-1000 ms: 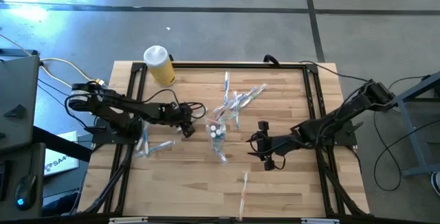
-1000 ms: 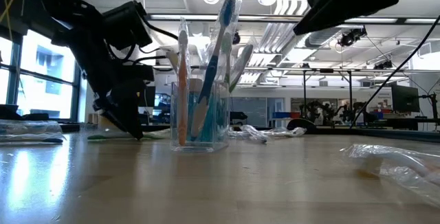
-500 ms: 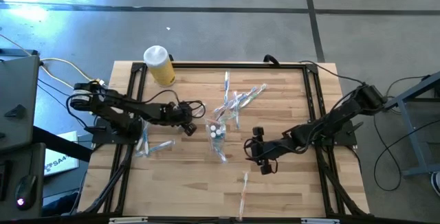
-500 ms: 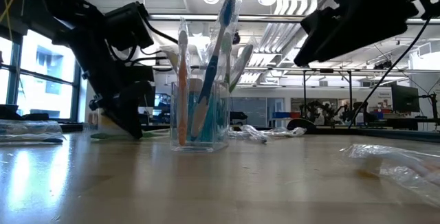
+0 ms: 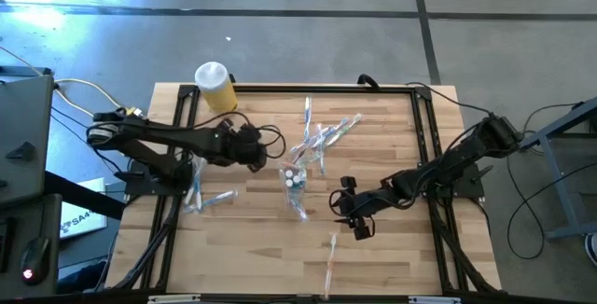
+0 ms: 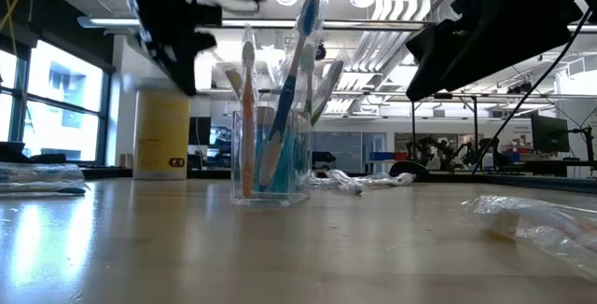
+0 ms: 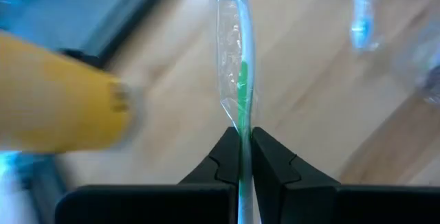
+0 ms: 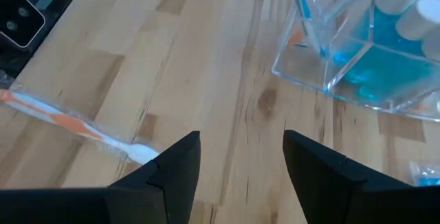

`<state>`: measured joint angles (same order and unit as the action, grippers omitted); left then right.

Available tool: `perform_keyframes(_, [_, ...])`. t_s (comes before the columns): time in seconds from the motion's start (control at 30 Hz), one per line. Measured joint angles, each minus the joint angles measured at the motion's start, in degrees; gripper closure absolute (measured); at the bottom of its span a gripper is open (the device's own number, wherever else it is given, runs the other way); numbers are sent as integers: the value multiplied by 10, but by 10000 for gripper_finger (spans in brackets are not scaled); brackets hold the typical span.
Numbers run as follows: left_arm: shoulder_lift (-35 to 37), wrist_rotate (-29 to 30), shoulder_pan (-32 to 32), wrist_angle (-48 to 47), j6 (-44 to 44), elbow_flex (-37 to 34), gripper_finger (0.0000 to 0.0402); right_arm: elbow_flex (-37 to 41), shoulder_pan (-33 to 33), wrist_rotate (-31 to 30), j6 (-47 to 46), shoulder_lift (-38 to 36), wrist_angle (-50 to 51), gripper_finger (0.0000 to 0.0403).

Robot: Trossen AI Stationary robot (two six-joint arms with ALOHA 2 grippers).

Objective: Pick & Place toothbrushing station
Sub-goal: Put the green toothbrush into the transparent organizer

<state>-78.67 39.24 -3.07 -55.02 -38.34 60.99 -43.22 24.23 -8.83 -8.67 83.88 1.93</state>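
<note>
The left gripper [image 7: 240, 157] has its fingers [image 7: 223, 161] clamped on a wrapped toothbrush [image 7: 237, 80], a thin clear stick with a green streak inside see-through film, held lifted off the table [image 5: 373, 248]. From above, this gripper [image 5: 254, 148] hangs left of the table's middle, just left of the cup [image 5: 295, 177].

The right gripper [image 8: 237, 157] has its fingers [image 8: 172, 169] apart and holds nothing; it hovers over bare wood near the cup [image 8: 357, 52], with one wrapped orange toothbrush [image 8: 69, 124] lying near it. From above, it [image 5: 347, 209] sits right of the cup and a little nearer.

The cup [image 6: 272, 145] is small, clear and square-sided, standing upright near the table's middle. In the low view several brushes show in it, among them one orange-handled and one blue, though others may be hidden behind them. Teal tubes with white caps [image 8: 405, 4] stand inside; from above three caps can be counted.

More wrapped brushes [image 5: 322, 136] lie scattered beyond the cup. One yellow bottle [image 5: 216, 88] with a white cap stands at the far left; its small dark label [image 6: 175, 162] is too small to read.
</note>
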Motion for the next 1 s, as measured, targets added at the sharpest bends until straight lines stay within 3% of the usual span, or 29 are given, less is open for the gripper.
perform_keyframes(0.13, [1, 72, -63, -77, -47, 77, 393, 0, 0, 1, -4, 0, 8, 204])
perform_keyframes(0.37, [1, 168, -218, -87, -118, 96, 393, 2, 5, 16, -9, 6, -8, 204])
perform_keyframes(0.57, [-1, 289, -369, 2, -153, 96, 394, 30, 12, 26, 37, 11, -94, 204])
perform_keyframes(0.67, [-8, 330, -416, 95, -113, 84, 394, 40, 10, 22, 55, 10, -119, 204])
perform_keyframes(0.87, [-25, 317, -438, 291, 4, 20, 394, 39, 8, 28, 73, 6, -180, 204])
perform_keyframes(1.0, [-35, 244, -438, 520, 242, -3, 394, 38, 8, 2, 71, -11, -283, 204])
